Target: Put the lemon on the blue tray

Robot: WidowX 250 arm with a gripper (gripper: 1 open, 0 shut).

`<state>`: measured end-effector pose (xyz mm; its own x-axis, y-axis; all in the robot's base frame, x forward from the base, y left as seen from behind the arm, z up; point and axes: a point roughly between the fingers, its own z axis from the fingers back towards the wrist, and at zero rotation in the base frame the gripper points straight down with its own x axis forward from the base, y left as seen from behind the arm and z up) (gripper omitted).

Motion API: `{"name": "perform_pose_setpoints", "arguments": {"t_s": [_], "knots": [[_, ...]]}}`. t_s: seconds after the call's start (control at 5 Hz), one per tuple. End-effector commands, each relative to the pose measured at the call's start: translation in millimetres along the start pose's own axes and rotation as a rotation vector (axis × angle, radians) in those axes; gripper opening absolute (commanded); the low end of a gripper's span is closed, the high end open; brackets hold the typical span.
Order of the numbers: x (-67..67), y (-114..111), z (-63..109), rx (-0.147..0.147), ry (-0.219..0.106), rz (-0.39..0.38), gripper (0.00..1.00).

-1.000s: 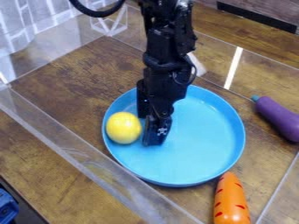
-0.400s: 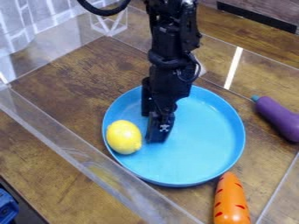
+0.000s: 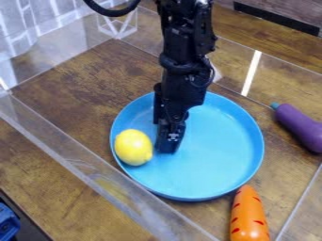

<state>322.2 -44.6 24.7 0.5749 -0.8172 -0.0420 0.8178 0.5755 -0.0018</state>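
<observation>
Since a second ago the lemon point(image 3: 134, 147) has shifted: it sat tight against my gripper point(image 3: 169, 140) then, higher on the dish; now it lies lower and toward the near-left rim, just beside my fingertips but apart from them, with a sliver of blue showing between. My arm has edged slightly right and up in the picture over the same span; between the last two looks nothing moves. Gripper points straight down over the blue tray point(image 3: 233, 141), jaws closed or nearly so, clamped on nothing. Lemon rests inside the rim, left of and a little nearer the camera than my fingers, sitting on the tray floor on its own. Judgement: the release is done and the fruit has rolled or settled a touch after letting go; the placing itself looks complete. What remains, I reckon, is lifting clear without nudging it. Purple eggplant point(image 3: 302, 125) lies well off to my right, carrot point(image 3: 248, 216) beyond the near rim, both outside the tray.
</observation>
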Motion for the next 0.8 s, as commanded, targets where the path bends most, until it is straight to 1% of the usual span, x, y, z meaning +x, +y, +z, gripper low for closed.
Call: {"name": "perform_pose_setpoints", "arguments": {"t_s": [0.0,0.6], "knots": [[-3.9,7,8.3,0.012,-0.015,-0.052,1.00],[-8.2,21,-7.4,-0.013,-0.003,0.004,1.00]]}}
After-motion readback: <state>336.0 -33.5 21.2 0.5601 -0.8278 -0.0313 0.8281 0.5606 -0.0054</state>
